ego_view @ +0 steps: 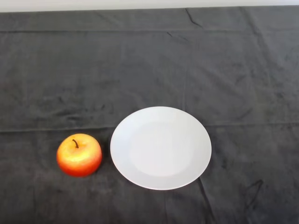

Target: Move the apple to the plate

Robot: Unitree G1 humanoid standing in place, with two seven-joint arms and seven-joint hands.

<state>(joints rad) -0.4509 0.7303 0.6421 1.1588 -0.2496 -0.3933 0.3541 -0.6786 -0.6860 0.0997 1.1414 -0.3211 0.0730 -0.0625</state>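
A red and yellow apple (79, 155) with a dark stem stands upright on the dark cloth at the lower left. Just to its right lies a round white plate (160, 147) with nothing on it. A narrow strip of cloth separates the apple from the plate's left rim.
The dark cloth (149, 70) covers the whole table, with creases running across it. The table's far edge shows as a pale strip along the top.
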